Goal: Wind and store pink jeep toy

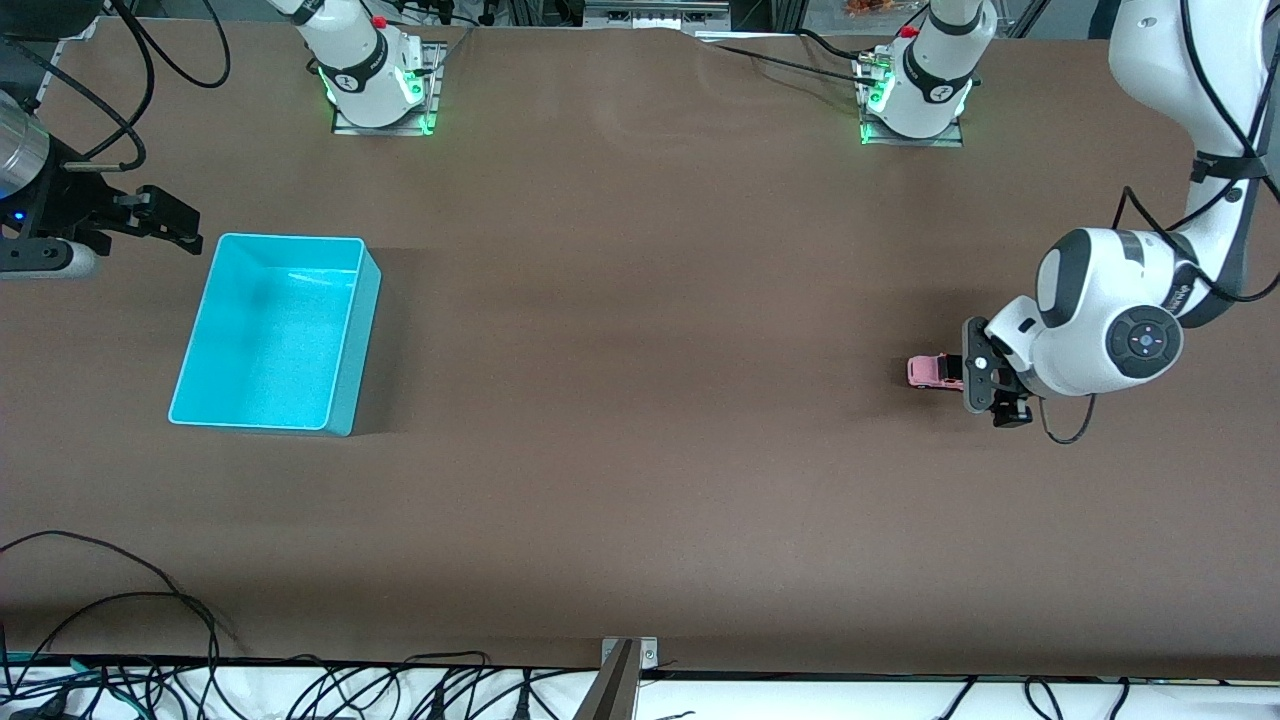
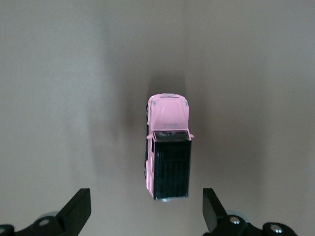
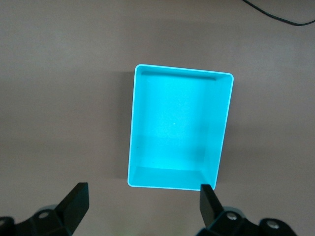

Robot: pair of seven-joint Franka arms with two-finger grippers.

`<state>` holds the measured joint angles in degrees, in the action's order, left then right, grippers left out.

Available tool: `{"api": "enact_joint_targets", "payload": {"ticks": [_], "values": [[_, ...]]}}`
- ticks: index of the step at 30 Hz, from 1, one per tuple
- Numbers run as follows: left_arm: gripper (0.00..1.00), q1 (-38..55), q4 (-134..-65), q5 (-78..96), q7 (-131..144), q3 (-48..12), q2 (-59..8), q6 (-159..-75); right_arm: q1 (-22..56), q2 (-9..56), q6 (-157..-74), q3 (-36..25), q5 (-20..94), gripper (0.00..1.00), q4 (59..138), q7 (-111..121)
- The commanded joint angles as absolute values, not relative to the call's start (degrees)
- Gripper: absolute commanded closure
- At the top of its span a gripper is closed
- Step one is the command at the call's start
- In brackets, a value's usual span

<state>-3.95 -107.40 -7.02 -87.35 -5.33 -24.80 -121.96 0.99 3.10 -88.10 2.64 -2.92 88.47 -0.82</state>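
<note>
The pink jeep toy (image 1: 935,372) stands on the brown table toward the left arm's end, light pink with a black roof and rear. In the left wrist view the pink jeep toy (image 2: 167,150) lies just ahead of the fingers. My left gripper (image 1: 990,393) is open over the jeep's rear, not holding it; it also shows in its own view (image 2: 145,211), fingers wide apart. The turquoise bin (image 1: 355,340) stands empty toward the right arm's end. My right gripper (image 1: 172,224) waits open and empty above the table beside the bin; its view shows the gripper (image 3: 142,204) and the bin (image 3: 224,128).
Both arm bases (image 1: 375,85) (image 1: 915,95) stand at the table's edge farthest from the front camera. Black cables (image 1: 150,610) lie along the nearest edge, beside a metal bracket (image 1: 625,680). A cable (image 3: 278,17) shows in the right wrist view.
</note>
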Motion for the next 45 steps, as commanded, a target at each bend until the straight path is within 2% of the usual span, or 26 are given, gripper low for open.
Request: {"api": "enact_joint_targets", "payload": {"ticks": [1, 11, 25, 26, 30, 34, 36, 38, 45], "values": [[0.0, -4.22, -111.88, -8.61, -91.05, -5.54, -23.38, -127.17, 0.7, 3.34, -87.19, 2.64, -2.99, 0.0, 87.45, -0.09], [0.0, -4.31, -118.39, -8.7, -91.84, -5.45, -23.2, -134.99, 0.7, 3.34, -87.1, 2.64, -3.25, 0.0, 87.36, -0.09], [0.0, -5.1, -119.44, -8.7, -93.69, -5.45, -25.49, -137.64, 0.62, 2.72, -87.45, 2.37, -3.43, 0.0, 87.36, -0.44], [0.17, -5.01, -119.53, -8.7, -94.47, -5.54, -25.58, -137.55, 0.62, 2.12, -87.63, 2.55, -3.51, 0.0, 87.45, -0.35], [0.5, -5.01, -119.53, -8.61, -95.8, -5.54, -25.58, -137.55, 0.62, 1.84, -87.45, 2.55, -3.52, 0.0, 87.54, -0.18], [0.77, -5.1, -119.53, -8.7, -95.89, -5.54, -25.93, -137.55, 0.62, 1.76, -87.63, 2.46, -3.52, 0.0, 87.54, -0.18], [0.84, -5.1, -119.44, -8.7, -95.98, -5.54, -26.02, -137.55, 0.62, 1.76, -87.98, 2.37, -3.43, 0.0, 87.54, -0.18], [0.87, -5.1, -119.44, -8.7, -95.98, -5.54, -26.19, -137.55, 0.53, 1.85, -87.8, 2.37, -3.34, 0.0, 87.54, -0.7], [0.87, -5.1, -119.18, -8.61, -95.45, -5.45, -26.19, -137.46, 0.53, 1.93, -87.98, 2.2, -3.08, 0.0, 87.54, -0.27]]}}
